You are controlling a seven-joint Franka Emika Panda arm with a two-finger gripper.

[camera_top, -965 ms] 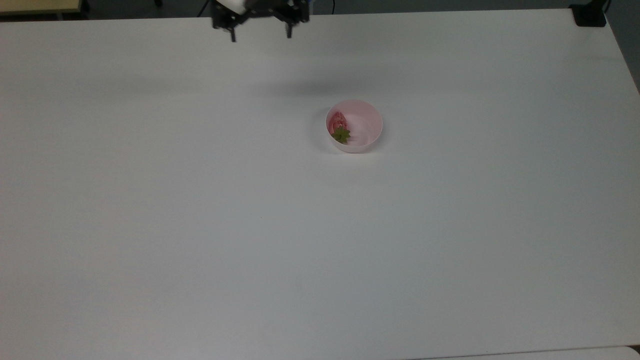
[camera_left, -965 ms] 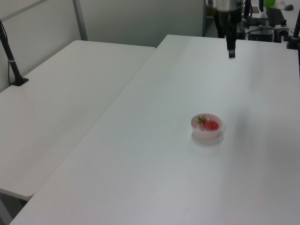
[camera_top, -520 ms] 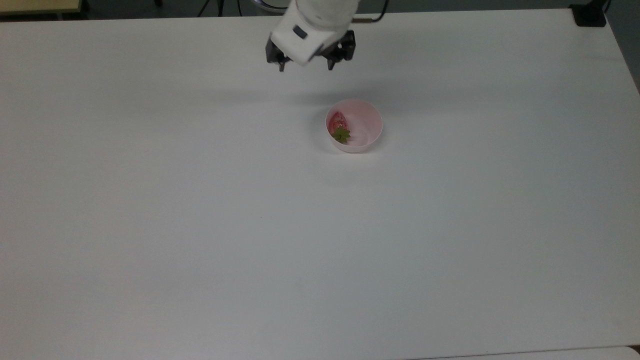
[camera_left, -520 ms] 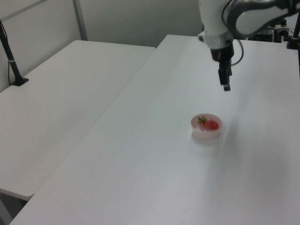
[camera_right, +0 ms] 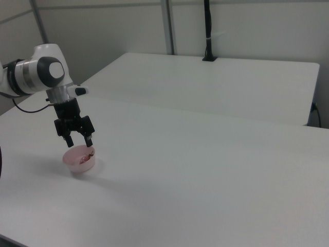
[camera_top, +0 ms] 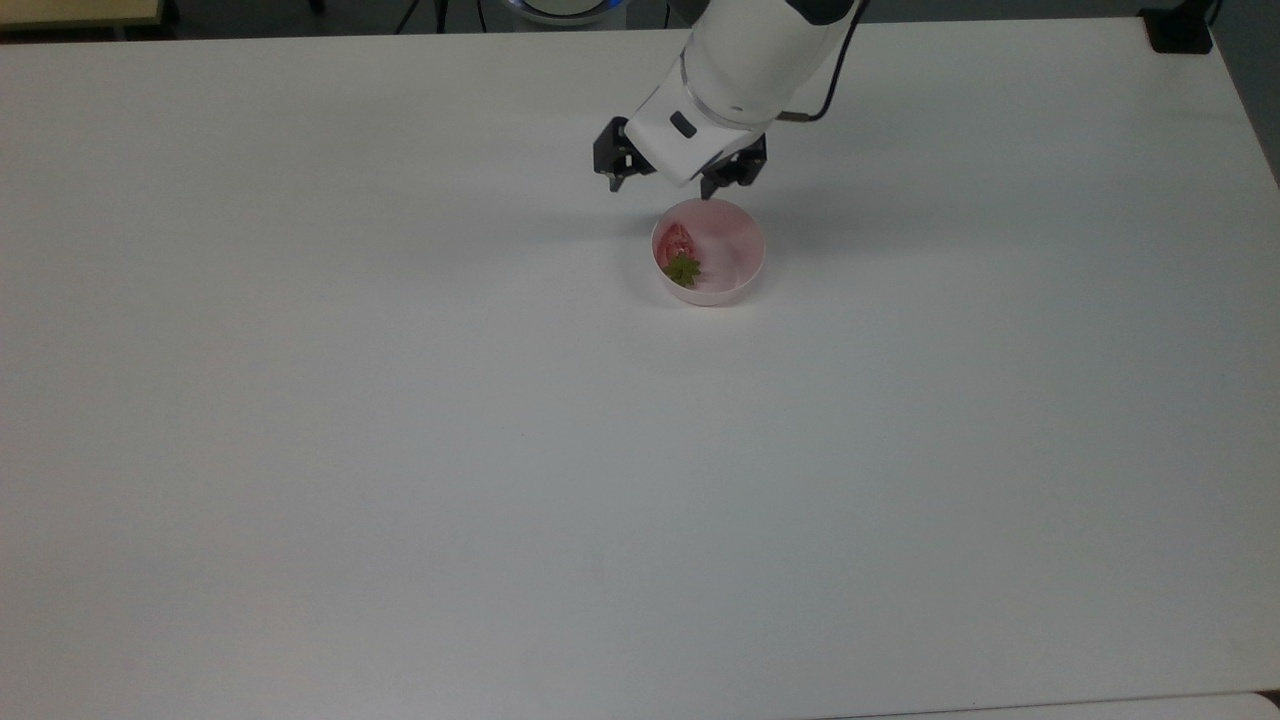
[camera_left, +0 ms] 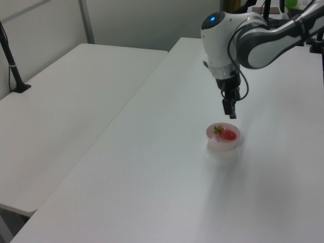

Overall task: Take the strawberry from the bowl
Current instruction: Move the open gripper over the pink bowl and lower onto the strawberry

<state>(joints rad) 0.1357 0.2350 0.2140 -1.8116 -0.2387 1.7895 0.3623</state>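
A small pale pink bowl (camera_top: 745, 275) stands on the white table (camera_top: 400, 450), a little past its middle in the top view. Inside lies a red strawberry (camera_top: 677, 242) with a green cap, against the wall at the top view's left. My gripper (camera_top: 660, 189) hangs open just above the bowl's far rim, fingers pointing down and spread about as wide as the bowl. In the left view the gripper (camera_left: 227, 113) is a short way above the bowl (camera_left: 221, 146) and strawberry (camera_left: 228, 134). In the right view the gripper (camera_right: 79, 143) straddles the bowl (camera_right: 77, 167) over the strawberry (camera_right: 88, 153).
A second white table (camera_left: 76, 101) adjoins this one along one long side. A black post (camera_left: 12, 65) is clamped on that table's far edge, also the black post (camera_right: 208, 31) in the right view. A black mount (camera_top: 1180, 30) sits at the top view's upper right corner.
The arm has swung from the table's far edge toward the bowl and dropped lower, now hovering over its far rim. Fingers stay spread. Bowl and strawberry have not moved.
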